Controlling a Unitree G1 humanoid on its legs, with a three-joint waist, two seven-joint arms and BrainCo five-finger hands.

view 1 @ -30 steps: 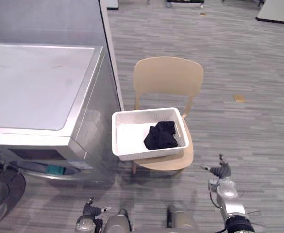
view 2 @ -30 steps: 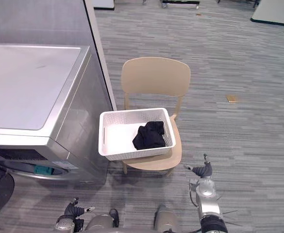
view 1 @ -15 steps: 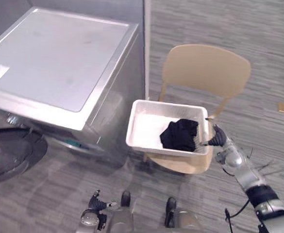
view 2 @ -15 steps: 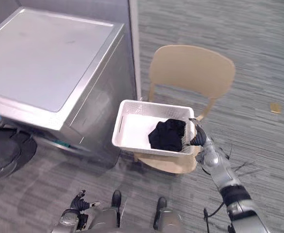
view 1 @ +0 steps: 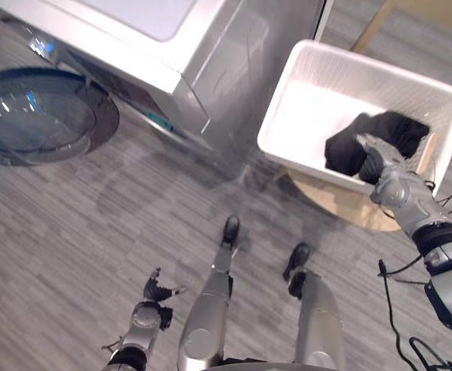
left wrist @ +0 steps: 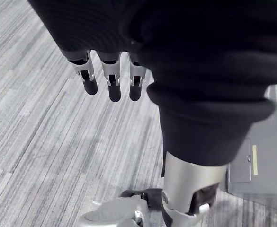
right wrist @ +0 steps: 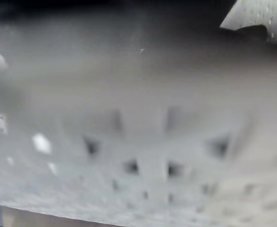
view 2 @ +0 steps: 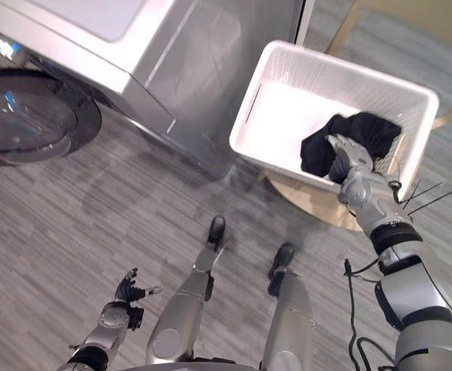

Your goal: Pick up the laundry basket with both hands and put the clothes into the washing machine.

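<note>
The white perforated laundry basket (view 1: 281, 91) sits on a tan chair seat (view 1: 341, 202), right of the silver washing machine (view 1: 210, 62). A bundle of black clothes (view 1: 392, 130) lies in its right half. My right hand (view 1: 378, 164) reaches over the basket's near rim and rests against the black clothes. In the right wrist view the basket's perforated wall (right wrist: 143, 156) shows from very close. My left hand (view 1: 158, 291) hangs low by my side, far from the basket, and its fingers (left wrist: 110, 81) point straight down over the floor, holding nothing.
The washer's round glass door (view 1: 44, 116) stands swung open at the left, low to the floor. Grey striped carpet (view 1: 94, 232) spreads in front of the machine and the chair.
The camera has tilted down and moved closer. My right hand has shifted from the basket's right rim to its near rim, against the clothes. The left hand stays low.
</note>
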